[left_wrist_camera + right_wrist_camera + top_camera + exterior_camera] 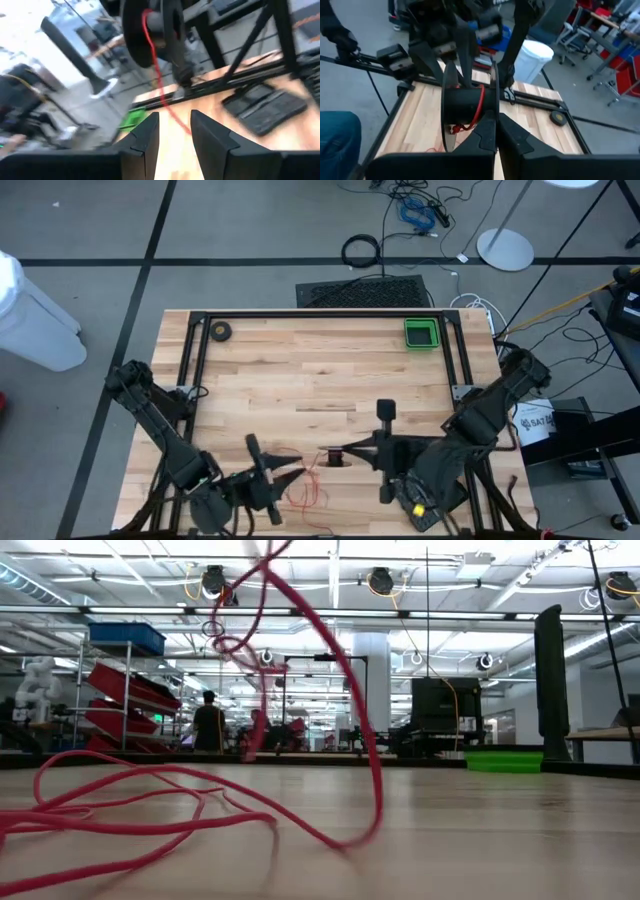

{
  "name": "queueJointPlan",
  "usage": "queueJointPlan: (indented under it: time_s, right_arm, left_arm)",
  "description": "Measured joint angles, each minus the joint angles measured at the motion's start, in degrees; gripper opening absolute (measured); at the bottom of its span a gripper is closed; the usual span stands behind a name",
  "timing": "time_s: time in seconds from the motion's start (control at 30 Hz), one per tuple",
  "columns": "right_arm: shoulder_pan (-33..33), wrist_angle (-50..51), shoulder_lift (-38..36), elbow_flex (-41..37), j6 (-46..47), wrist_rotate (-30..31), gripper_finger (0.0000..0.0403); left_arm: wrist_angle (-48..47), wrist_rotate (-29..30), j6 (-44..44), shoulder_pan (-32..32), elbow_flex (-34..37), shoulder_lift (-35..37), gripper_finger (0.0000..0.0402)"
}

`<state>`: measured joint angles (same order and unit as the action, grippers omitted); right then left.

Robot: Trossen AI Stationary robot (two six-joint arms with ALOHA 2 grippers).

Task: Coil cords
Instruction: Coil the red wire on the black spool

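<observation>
The cord is a thin red wire. One end is wound on the hub of a black spool (465, 102), and the rest drops to the table and lies in loose loops (305, 492) near the front edge (130, 810). My right gripper (496, 131) is shut on the spool and holds it above the table's front middle (333, 457). My left gripper (175, 135) stands open just left of the spool (292, 476), pointing at it. The hanging wire (167, 107) passes in front of the gap between its fingers. My right gripper pinches the rim of one spool flange (493, 107) between its two fingers, coming roughly level from the table's right side. The spool is lifted clear of the table with its axle level, and the wire hangs slack from the hub. Whether my left gripper touches the wire, I cannot tell.
A green tray (421, 333) sits at the far right corner and a small dark tape roll (220, 331) at the far left. A black frame rail (320, 314) runs along the table's far edge. A thick black cable loop (361, 251) lies on the floor beyond.
</observation>
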<state>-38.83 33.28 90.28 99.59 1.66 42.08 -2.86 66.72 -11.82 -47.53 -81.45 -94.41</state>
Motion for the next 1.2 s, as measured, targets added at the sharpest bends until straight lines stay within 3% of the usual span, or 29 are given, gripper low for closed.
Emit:
queueJointPlan:
  time_s: [0.1, 0.17, 0.67, 1.2]
  right_arm:
    - [0.04, -0.04, -0.96, 0.0, -0.93, 0.01, 0.0]
    - [0.11, -0.04, -1.14, 0.0, -1.23, 0.02, 0.0]
    - [1.0, -0.42, -3.8, 0.15, -4.58, -0.41, 0.0]
    - [0.96, 1.99, -3.67, 0.11, -5.17, -1.76, 0.0]
  left_arm:
    - [0.41, -8.33, 5.7, 1.65, 0.01, 0.0, 0.0119]
    - [0.2, -9.7, 8.57, 2.39, 0.02, -0.02, 0.0119]
    - [1.41, -8.29, 13.07, 4.71, 0.41, -3.21, 0.0219]
    - [3.83, -5.16, 11.47, 7.99, 0.48, -7.22, 0.0224]
